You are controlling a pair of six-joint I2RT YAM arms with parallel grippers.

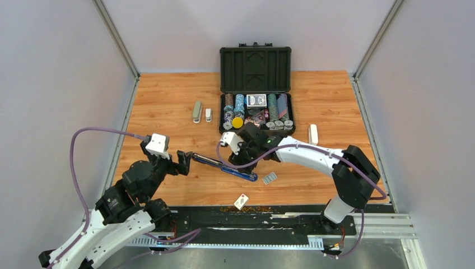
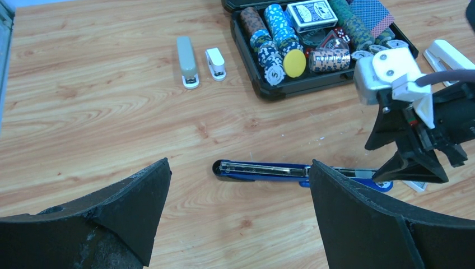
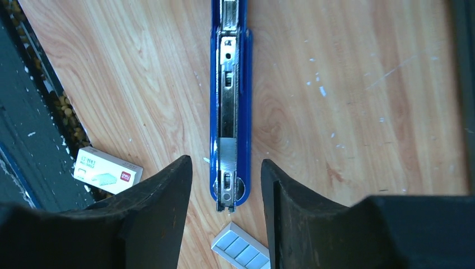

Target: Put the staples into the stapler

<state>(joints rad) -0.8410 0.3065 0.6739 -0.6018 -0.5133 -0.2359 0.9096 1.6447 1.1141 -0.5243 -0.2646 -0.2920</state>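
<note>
The blue stapler (image 1: 246, 174) lies opened flat on the wooden table, its silver inner rail facing up; it also shows in the left wrist view (image 2: 263, 170) and the right wrist view (image 3: 229, 84). The staples (image 1: 269, 178), a small silvery ribbed block, lie on the table just past the stapler's right end, and show in the right wrist view (image 3: 242, 251). My left gripper (image 1: 186, 158) is open and empty, just short of the stapler's left end (image 2: 239, 162). My right gripper (image 1: 238, 159) is open and empty, hovering over the stapler's right end with one finger to each side (image 3: 225, 159).
A small white box with a red mark (image 1: 241, 201) lies near the front edge. An open black case of poker chips (image 1: 256, 89) stands at the back. A grey-olive stapler (image 1: 197, 111) and a small white stapler (image 1: 208, 115) lie left of it, another white one (image 1: 313, 134) to its right.
</note>
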